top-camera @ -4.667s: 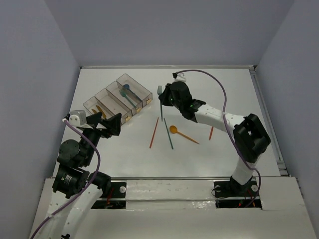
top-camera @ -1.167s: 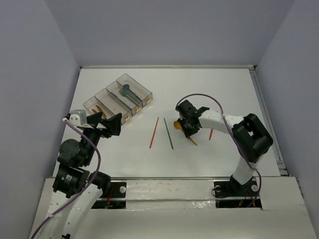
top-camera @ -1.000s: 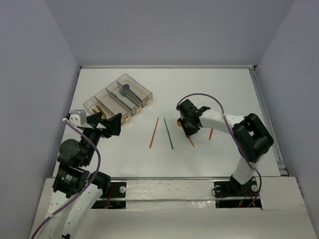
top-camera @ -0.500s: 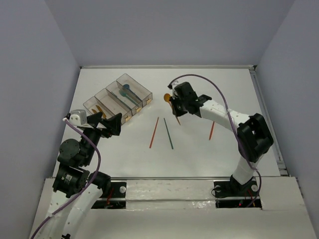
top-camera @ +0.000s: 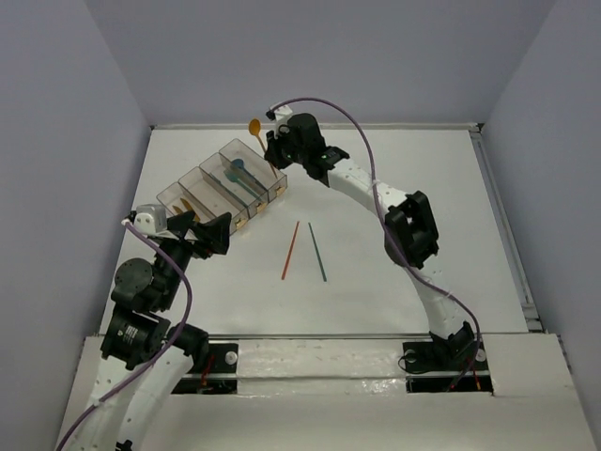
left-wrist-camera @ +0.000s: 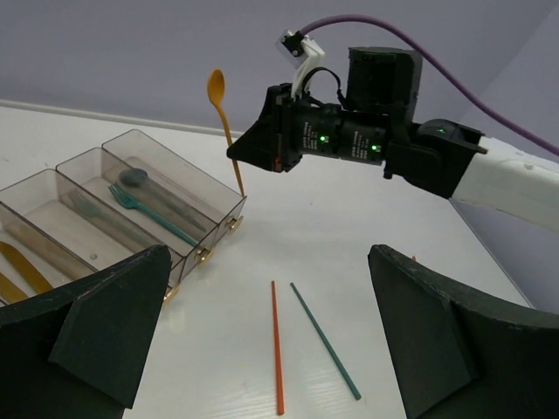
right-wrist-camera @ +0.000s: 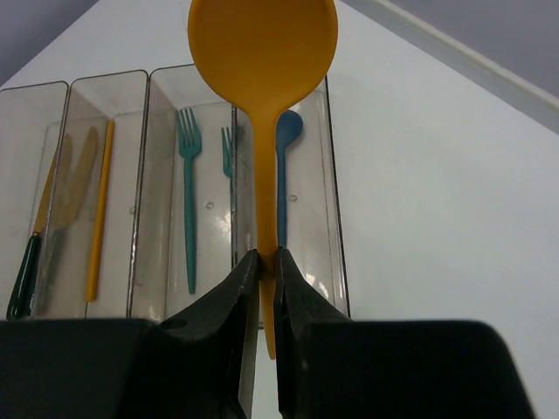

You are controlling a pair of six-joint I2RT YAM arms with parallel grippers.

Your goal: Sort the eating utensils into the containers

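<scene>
Orange spoon (right-wrist-camera: 262, 52), pinched upright in right end effector (right-wrist-camera: 266, 256) over containers (right-wrist-camera: 335, 218), upper left; next: lower beside blue spoon (right-wrist-camera: 290, 129).

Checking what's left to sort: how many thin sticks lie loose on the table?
3: an orange-red stick and a dark green stick, side by side mid-way across the table, and another orange-red one farther right, mostly hidden. The right arm may hide others.

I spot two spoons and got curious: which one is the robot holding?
The orange spoon: the right hand pinches its handle, bowl up, in the air. The blue spoon lies loose in a clear bin.
</scene>
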